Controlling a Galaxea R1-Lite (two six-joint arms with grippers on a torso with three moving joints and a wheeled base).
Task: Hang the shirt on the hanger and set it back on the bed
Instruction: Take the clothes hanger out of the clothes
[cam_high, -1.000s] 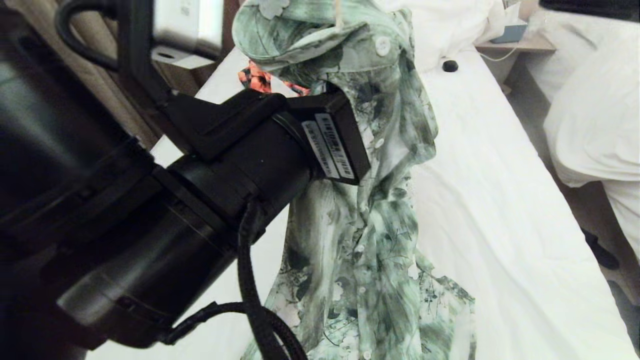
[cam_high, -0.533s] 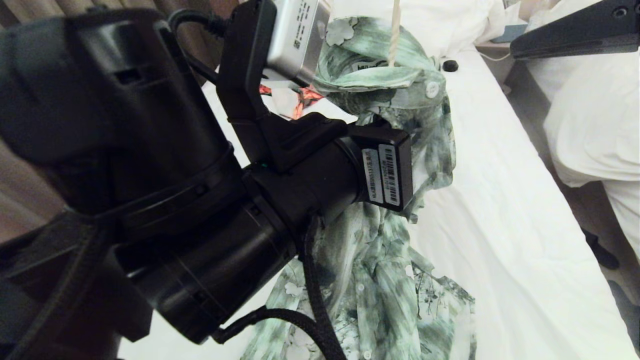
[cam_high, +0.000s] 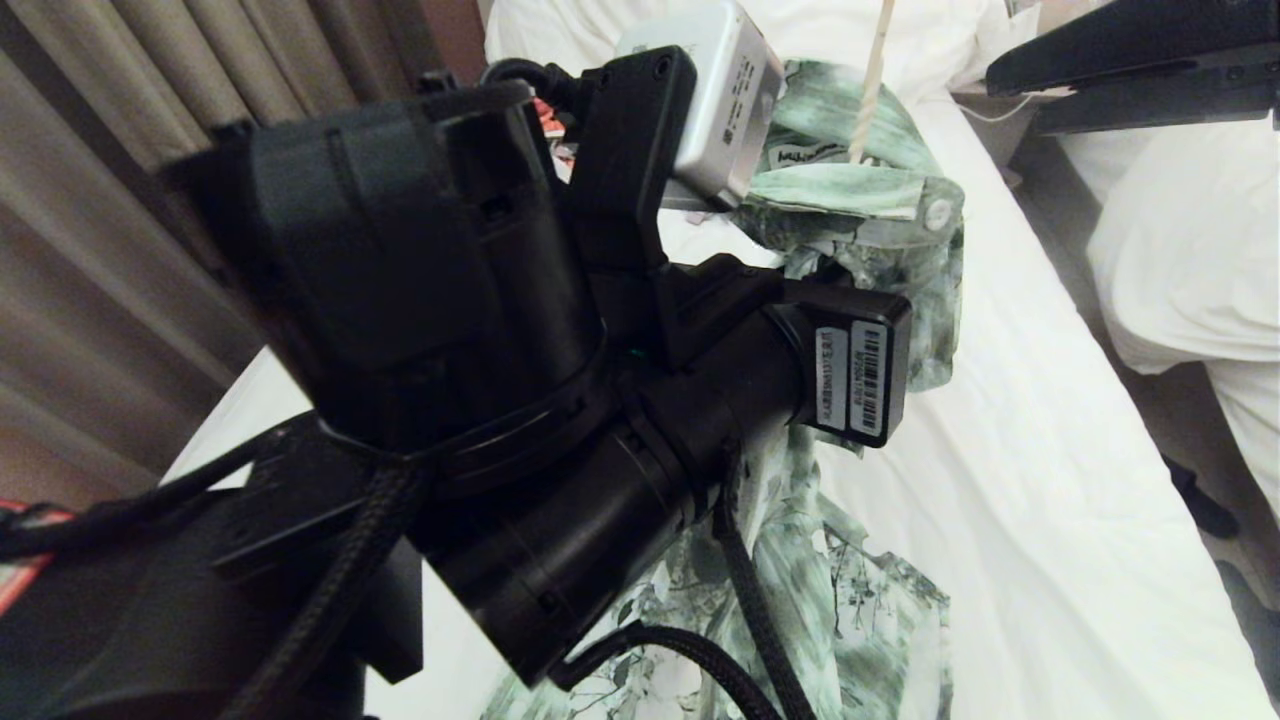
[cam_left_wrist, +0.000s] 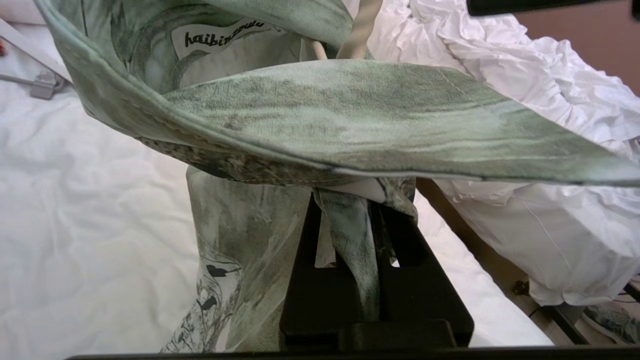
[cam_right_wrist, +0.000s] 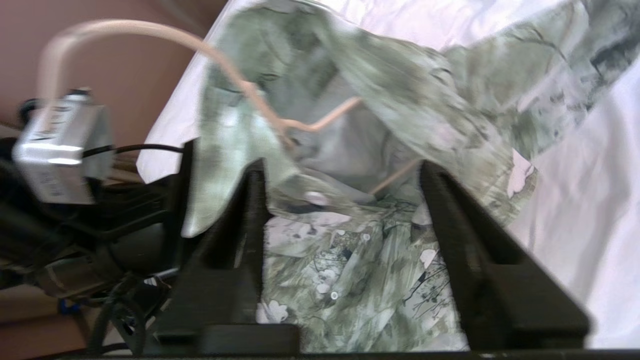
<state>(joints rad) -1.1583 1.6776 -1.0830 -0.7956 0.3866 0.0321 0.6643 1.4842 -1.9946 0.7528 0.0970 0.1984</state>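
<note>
left wrist view has my left gripper (cam_left_wrist: 350, 220) clamped on the shirt (cam_left_wrist: 325, 115) under its collar, right gripper (cam_right_wrist: 340, 240) spread empty; limp, light cloth, so i'd grip the seams.

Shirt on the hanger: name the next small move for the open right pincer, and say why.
Probably close the right pincer on the hanger near its neck. Its jaws stand open to the right of the shirt without gripping, while the left pincer alone holds the shirt by a pinch of cloth under the collar, above the bed.
</note>
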